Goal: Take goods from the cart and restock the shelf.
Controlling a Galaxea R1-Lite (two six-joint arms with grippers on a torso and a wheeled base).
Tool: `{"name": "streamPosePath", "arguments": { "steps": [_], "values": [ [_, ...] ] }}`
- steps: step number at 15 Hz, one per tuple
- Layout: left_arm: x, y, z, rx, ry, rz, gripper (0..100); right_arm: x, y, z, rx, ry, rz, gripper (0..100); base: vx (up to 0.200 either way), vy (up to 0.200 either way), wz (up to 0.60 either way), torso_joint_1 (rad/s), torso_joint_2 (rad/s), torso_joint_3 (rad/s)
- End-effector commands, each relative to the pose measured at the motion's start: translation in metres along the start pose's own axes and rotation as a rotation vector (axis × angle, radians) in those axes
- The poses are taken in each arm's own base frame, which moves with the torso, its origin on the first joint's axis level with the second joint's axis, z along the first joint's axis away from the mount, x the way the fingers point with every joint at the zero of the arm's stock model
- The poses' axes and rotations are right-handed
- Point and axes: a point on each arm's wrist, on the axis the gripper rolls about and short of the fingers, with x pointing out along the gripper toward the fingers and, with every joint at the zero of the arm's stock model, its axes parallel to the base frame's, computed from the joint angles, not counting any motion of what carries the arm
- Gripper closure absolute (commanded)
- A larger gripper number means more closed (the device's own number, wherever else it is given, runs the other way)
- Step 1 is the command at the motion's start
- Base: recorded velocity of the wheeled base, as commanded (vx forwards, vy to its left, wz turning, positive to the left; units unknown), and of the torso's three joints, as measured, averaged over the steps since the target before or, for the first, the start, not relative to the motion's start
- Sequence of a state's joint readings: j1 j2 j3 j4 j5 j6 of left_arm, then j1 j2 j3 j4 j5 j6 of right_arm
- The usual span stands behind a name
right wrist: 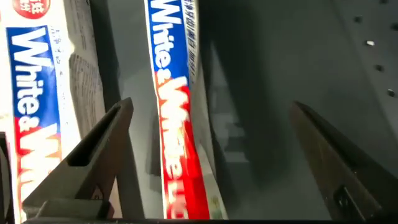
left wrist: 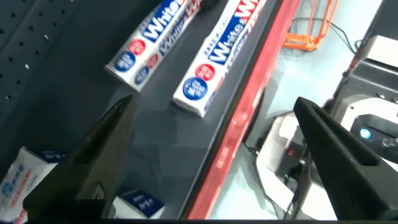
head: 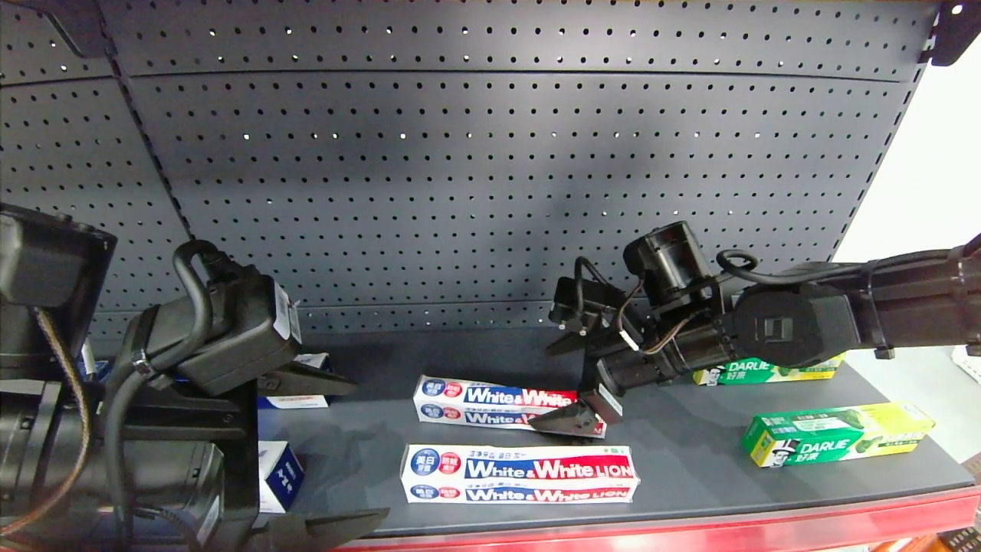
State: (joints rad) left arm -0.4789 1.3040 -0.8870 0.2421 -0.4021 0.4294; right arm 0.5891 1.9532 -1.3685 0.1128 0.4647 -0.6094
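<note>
Two white, red and blue toothpaste boxes lie flat on the dark shelf (head: 690,460). The rear box (head: 490,402) (right wrist: 174,124) sits behind the front box (head: 520,473) (right wrist: 37,93). My right gripper (head: 540,387) (right wrist: 210,104) is open over the right end of the rear box, its fingers straddling it with nothing gripped. My left gripper (head: 372,452) (left wrist: 214,102) hangs open and empty at the shelf's front left, apart from both boxes (left wrist: 155,37) (left wrist: 217,56).
Two green toothpaste boxes (head: 835,433) (head: 759,372) lie at the right of the shelf. Small blue and white boxes (head: 280,475) (head: 295,399) (left wrist: 140,202) sit at the left. A perforated back panel (head: 490,192) stands behind. The shelf has a red front lip (left wrist: 249,106). An orange wire frame (left wrist: 308,31) stands on the floor.
</note>
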Motion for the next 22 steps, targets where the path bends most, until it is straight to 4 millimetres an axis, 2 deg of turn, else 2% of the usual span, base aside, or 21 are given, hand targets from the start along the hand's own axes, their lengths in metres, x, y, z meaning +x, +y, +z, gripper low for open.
{"name": "streamPosePath", "arguments": {
  "steps": [1, 4, 5, 7, 10, 14, 22],
  "values": [
    [0.005, -0.002, -0.01, -0.008, 0.012, -0.004, 0, -0.023, 0.001, 0.005, -0.005, -0.023, -0.037, 0, 0.0, 0.0, 0.0, 0.0, 0.0, 0.0],
    [0.007, -0.001, -0.011, -0.012, 0.017, -0.006, 0, -0.044, 0.006, 0.005, -0.005, -0.035, -0.063, 0, 0.0, 0.0, 0.0, 0.0, 0.0, 0.0],
    [0.007, -0.001, -0.011, -0.012, 0.017, -0.006, 0, -0.044, 0.006, 0.005, -0.005, -0.035, -0.063, 0, 0.0, 0.0, 0.0, 0.0, 0.0, 0.0],
    [0.011, 0.002, -0.009, -0.012, 0.024, -0.002, 0, -0.063, 0.012, -0.004, 0.013, -0.011, -0.103, 0, 0.0, 0.0, 0.0, 0.0, 0.0, 0.0],
    [0.011, 0.005, -0.002, -0.006, 0.01, 0.006, 0, -0.071, 0.017, -0.016, 0.032, 0.013, -0.11, 0, 0.0, 0.0, 0.0, 0.0, 0.0, 0.0],
    [0.011, 0.005, -0.002, -0.004, 0.008, 0.008, 0, -0.07, 0.025, -0.023, 0.043, 0.035, -0.09, 0, 0.0, 0.0, 0.0, 0.0, 0.0, 0.0],
    [0.009, 0.005, 0.001, 0.0, -0.002, 0.013, 0, -0.048, 0.014, -0.035, 0.066, 0.059, -0.078, 0, 0.0, 0.0, 0.0, 0.0, 0.0, 0.0]
  ]
}}
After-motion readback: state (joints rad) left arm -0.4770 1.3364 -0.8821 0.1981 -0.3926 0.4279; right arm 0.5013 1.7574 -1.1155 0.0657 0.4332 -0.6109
